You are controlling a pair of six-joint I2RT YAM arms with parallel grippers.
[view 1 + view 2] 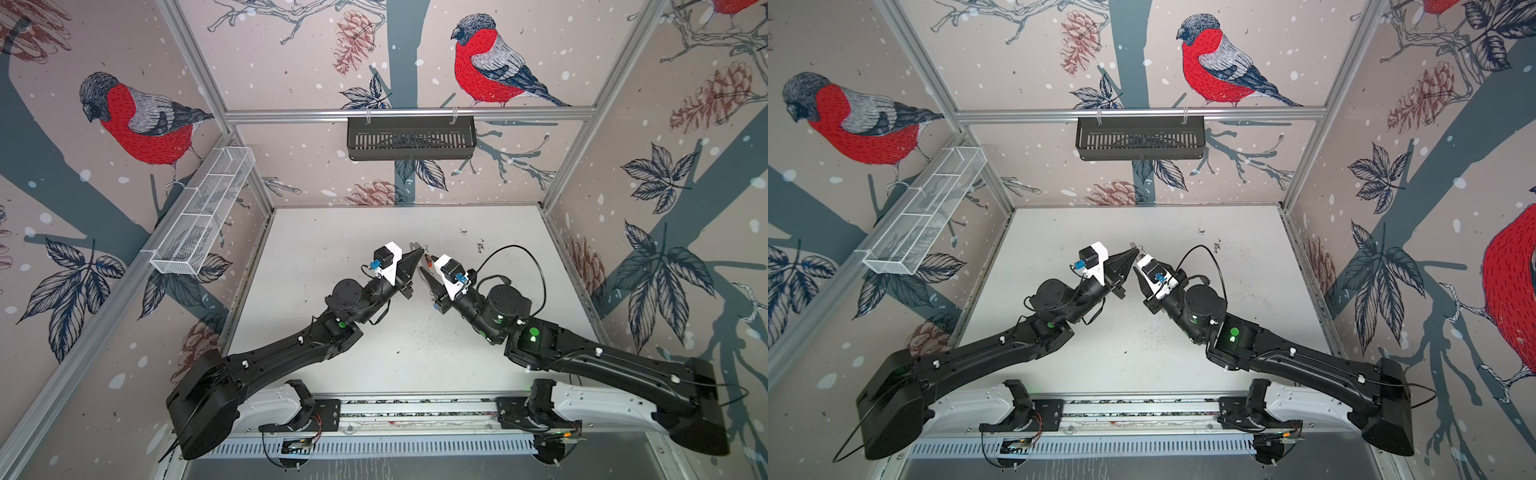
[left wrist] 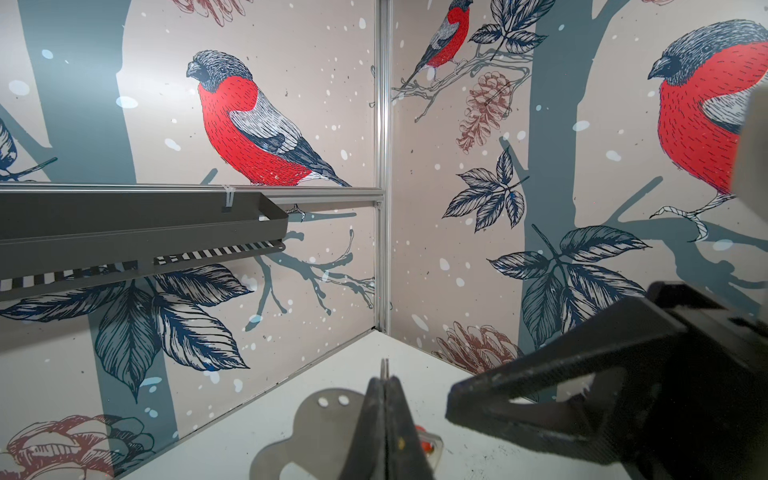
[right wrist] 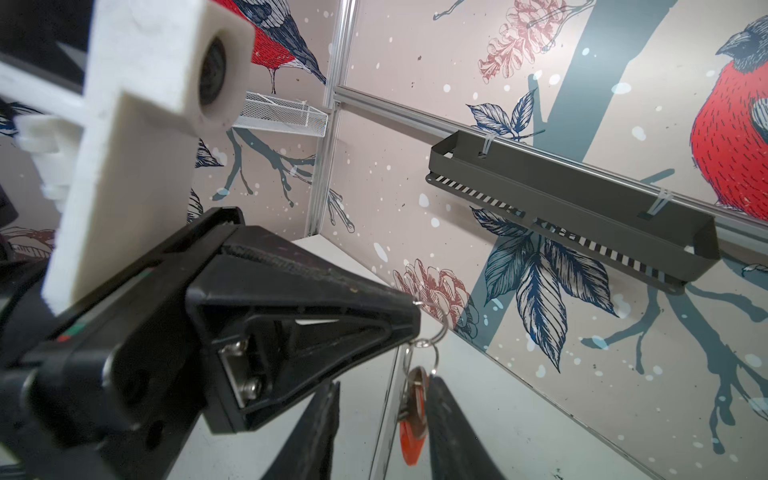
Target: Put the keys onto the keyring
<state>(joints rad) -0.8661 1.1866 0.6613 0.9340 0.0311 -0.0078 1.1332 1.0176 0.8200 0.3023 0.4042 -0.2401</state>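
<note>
My left gripper [image 1: 420, 252] is shut on a small metal ring [image 3: 441, 328] of the keyring, held above the middle of the table. The keyring's grey see-through plate [image 2: 316, 428] hangs under that gripper, and it shows edge-on [image 3: 390, 399] in the right wrist view. Keys with a red-orange tag [image 3: 412, 440] dangle from the ring, and the tag [image 2: 426, 445] also shows in the left wrist view. My right gripper [image 3: 382, 419] is open just below, its fingers [image 3: 453, 432] on either side of the hanging keys, one finger close against them. In both top views the two grippers meet tip to tip [image 1: 1137, 259].
A dark slotted tray [image 1: 411, 137] hangs on the back wall rail. A white mesh basket [image 1: 203, 212] is fixed to the left wall. The white table [image 1: 399, 353] is walled on three sides, with both arms' bases along its front edge.
</note>
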